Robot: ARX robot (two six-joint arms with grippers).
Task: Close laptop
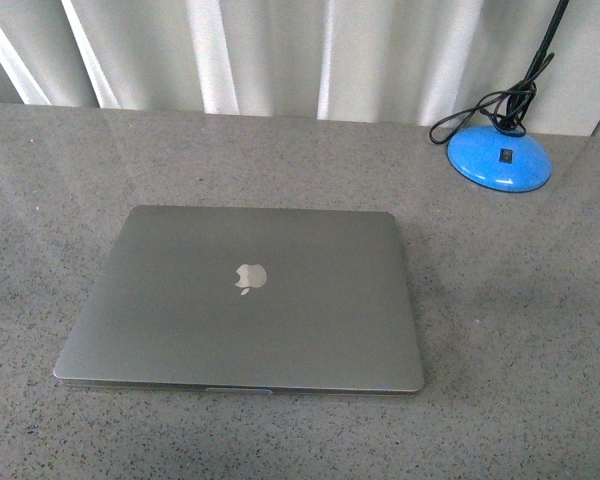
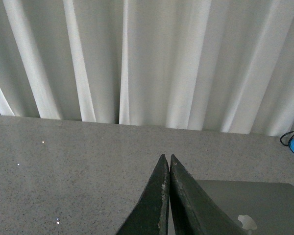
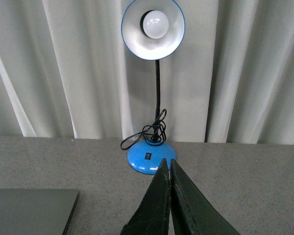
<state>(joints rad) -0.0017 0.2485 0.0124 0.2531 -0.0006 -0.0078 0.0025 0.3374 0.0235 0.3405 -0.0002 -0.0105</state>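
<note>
**Laptop shut flat on the grey table, both grippers closed and empty**

The slim space-grey metal laptop [image 1: 245,300] lies closed on the speckled grey stone-look table [image 1: 520,330], its lid down flat with the pale apple logo [image 1: 250,277] facing up. In the front view it sits near the middle of the table, slightly toward the robot's left, with its front edge toward the camera. Neither arm shows in that view.

Well apart from the laptop, at the far right of the table, stands a desk lamp with a glossy blue dome-shaped base [image 1: 500,158], a coil of black cord [image 1: 490,112] looped on and behind it. The right wrist view shows its black gooseneck rising to a round blue-rimmed shade with a white bulb [image 3: 153,23]. Pleated white curtains [image 1: 280,50] hang behind the table.

The left gripper [image 2: 169,161] has its dark fingers pressed together, holding nothing, above the table beside the laptop's far corner. The right gripper [image 3: 168,164] is likewise pinched closed and empty, pointing toward the lamp base.
</note>
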